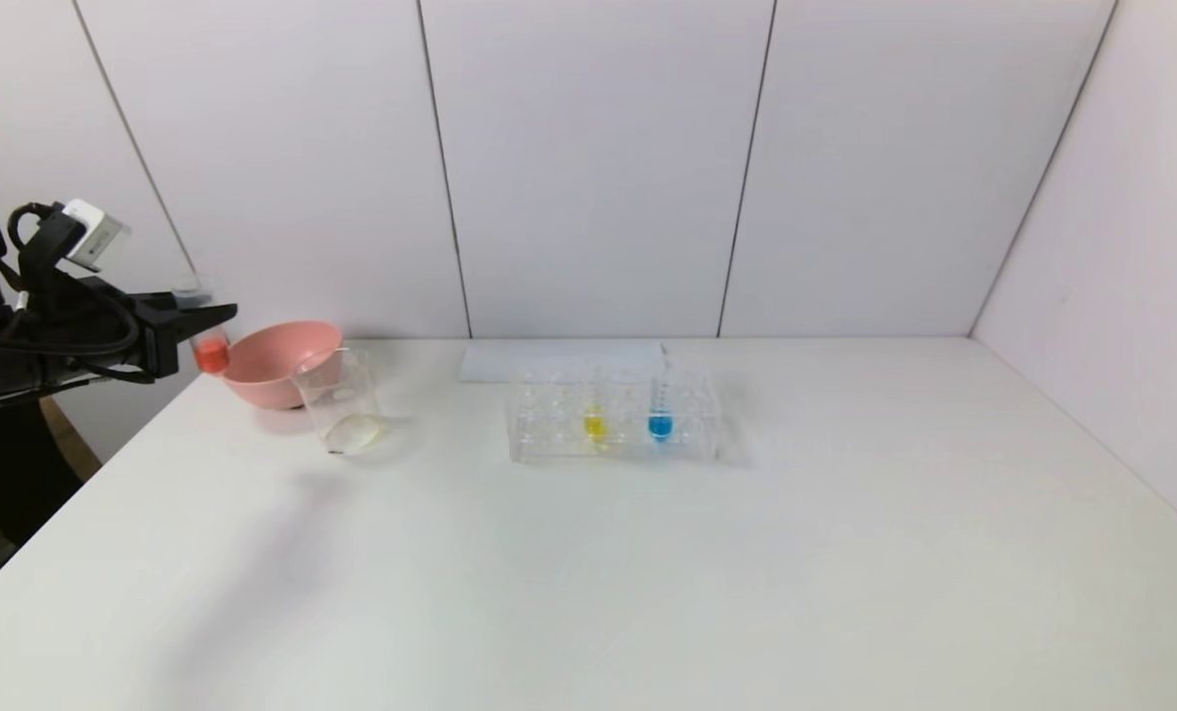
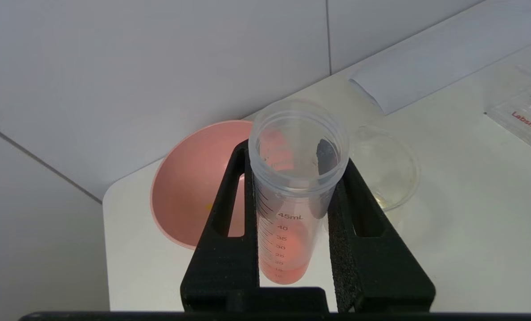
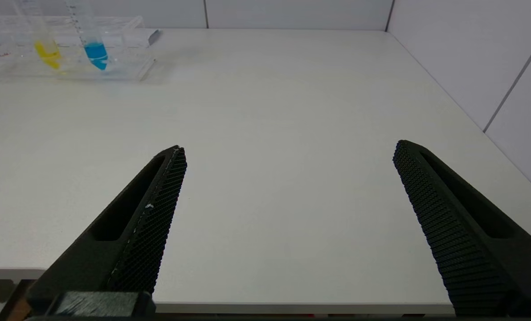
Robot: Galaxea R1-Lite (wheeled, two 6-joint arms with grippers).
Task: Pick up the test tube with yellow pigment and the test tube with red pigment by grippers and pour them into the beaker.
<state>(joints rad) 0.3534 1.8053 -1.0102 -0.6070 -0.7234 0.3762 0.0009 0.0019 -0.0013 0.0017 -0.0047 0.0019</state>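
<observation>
A: Where is the left gripper [image 2: 292, 223], and what is in it?

B: At the far left edge of the white bench [image 1: 648, 573], raised above the surface. Its black fingers [image 2: 225, 249] are clenched on the test tube with red pigment [image 2: 287, 209], which stands roughly upright, a little orange-red liquid pooled at its base.

A: And the beaker [image 1: 344, 403]?

B: On the bench just beside the pink bowl [image 1: 273, 360], slightly right of the held tube.

A: The other tubes?

B: The test tube with yellow pigment [image 1: 594, 420] sits in the clear rack [image 1: 613, 420] near mid-bench, next to a blue-liquid tube [image 1: 660, 420]. A white sheet [image 1: 559, 360] lies behind the rack against the wall.

A: The right gripper [image 3: 287, 156]?

B: Idle at the near right edge of the bench, fingers spread wide and grasping nothing, well apart from the rack.
</observation>
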